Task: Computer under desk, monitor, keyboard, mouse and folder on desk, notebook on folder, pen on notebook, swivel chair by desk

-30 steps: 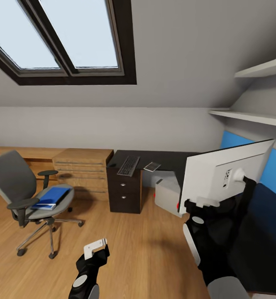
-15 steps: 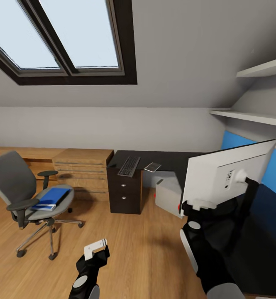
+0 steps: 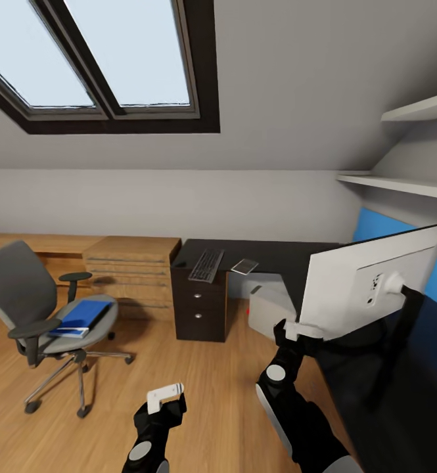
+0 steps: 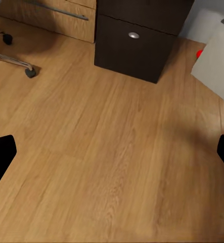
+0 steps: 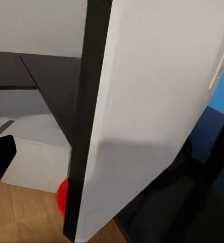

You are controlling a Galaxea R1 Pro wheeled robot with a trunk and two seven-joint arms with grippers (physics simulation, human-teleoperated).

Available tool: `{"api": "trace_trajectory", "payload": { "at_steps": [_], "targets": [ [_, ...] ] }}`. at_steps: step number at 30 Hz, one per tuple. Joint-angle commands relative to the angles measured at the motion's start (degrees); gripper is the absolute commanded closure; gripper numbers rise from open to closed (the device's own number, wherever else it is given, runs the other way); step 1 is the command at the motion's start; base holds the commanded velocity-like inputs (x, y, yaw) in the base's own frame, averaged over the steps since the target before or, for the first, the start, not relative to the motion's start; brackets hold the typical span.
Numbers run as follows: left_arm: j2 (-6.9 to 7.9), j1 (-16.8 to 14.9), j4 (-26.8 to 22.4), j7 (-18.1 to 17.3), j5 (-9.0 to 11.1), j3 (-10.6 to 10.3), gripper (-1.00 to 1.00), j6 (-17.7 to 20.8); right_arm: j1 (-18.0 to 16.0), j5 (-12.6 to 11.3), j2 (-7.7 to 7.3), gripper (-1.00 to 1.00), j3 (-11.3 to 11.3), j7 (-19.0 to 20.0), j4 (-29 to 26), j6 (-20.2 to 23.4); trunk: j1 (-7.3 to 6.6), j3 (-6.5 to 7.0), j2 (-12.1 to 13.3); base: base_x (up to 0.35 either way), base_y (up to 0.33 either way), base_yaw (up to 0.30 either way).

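Note:
The monitor (image 3: 369,282) shows its white back over the right wing of the black desk (image 3: 277,253). My right gripper (image 3: 301,328) is open at its lower corner; in the right wrist view the monitor's edge (image 5: 142,101) stands beside one fingertip (image 5: 0,152). On the desk lie the keyboard (image 3: 205,264) and the notebook (image 3: 244,266). The grey computer (image 3: 271,309) stands under the desk. The blue folder (image 3: 80,317) lies on the swivel chair (image 3: 21,282) at the left. My left gripper (image 3: 165,397) hangs open above the floor. The mouse and pen are out of view.
A light wooden drawer cabinet (image 3: 133,269) stands left of the desk's dark drawer unit (image 3: 198,305). Shelves (image 3: 402,184) and a blue wall panel (image 3: 376,226) are at the right. Wood floor (image 4: 112,152) lies under the left gripper, with a chair caster (image 4: 30,72) nearby.
The right arm has moved to the left, and the monitor has stayed about where it was over the desk. The left gripper has drifted slightly right. The whole view has shifted a little.

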Motion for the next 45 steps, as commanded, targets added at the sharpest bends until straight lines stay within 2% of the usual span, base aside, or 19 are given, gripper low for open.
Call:
{"api": "trace_trajectory", "payload": {
  "at_steps": [1, 12, 15, 17, 21, 25, 28, 36, 45],
  "targets": [
    [0.03, 0.0, -0.1, 0.4, 0.4, -0.2, -1.00, 0.2, 0.0, 0.2, -0.02, -1.00, 0.1, -0.3, 0.0, 0.6, 0.03, -0.07, 0.0, 0.309, 0.014, 0.000],
    [0.04, 0.0, 0.0, 0.4, 0.4, -0.3, -1.00, 0.2, 0.0, 0.2, 0.01, -1.00, -0.1, -1.0, 0.1, 0.8, 0.03, -0.07, 0.0, 0.200, 0.002, 0.000],
    [0.05, 0.0, 0.0, 0.4, 0.4, -0.3, -1.00, 0.2, -0.1, 0.1, 0.05, -1.00, -0.6, -2.6, 0.4, 0.9, 0.03, -0.07, 0.0, 0.028, 0.000, 0.000],
    [0.05, 0.0, 0.0, 0.4, 0.4, -0.4, -1.00, 0.2, -0.1, 0.1, 0.06, -1.00, -1.1, -5.5, 0.5, 1.2, 0.03, -0.07, 0.0, 0.125, 0.000, 0.000],
    [0.05, 0.0, 0.0, 0.4, 0.4, -0.4, -1.00, 0.2, -0.1, 0.1, 0.06, -1.00, -1.5, -5.7, 0.5, 1.3, 0.03, -0.07, 0.0, 0.019, 0.000, 0.000],
    [0.05, 0.0, 0.0, 0.4, 0.4, -0.4, -1.00, 0.2, -0.1, 0.1, 0.12, -1.00, -3.7, -5.8, 0.5, 1.6, 0.03, -0.07, 0.0, 0.004, 0.000, 0.000],
    [0.05, 0.0, 0.0, 0.3, 0.4, -0.5, -1.00, 0.2, -0.1, 0.0, 0.14, -1.00, -6.2, -5.7, 0.4, 3.4, 0.03, -0.07, 0.0, 0.001, 0.000, 0.000],
    [-0.01, 0.0, 0.0, 0.3, 0.4, -0.5, -1.00, 0.2, -0.1, 0.1, 0.15, -1.00, -6.8, -5.7, 0.4, 4.0, 0.03, -0.07, 0.0, -0.014, 0.000, 0.000],
    [-0.04, 0.0, 0.1, 0.3, 0.4, -0.6, -1.00, 0.2, -0.1, 0.1, 0.15, -1.00, -6.7, -5.7, 0.5, 4.0, 0.03, -0.07, 0.0, -0.243, 0.000, 0.000]
  ]
}}
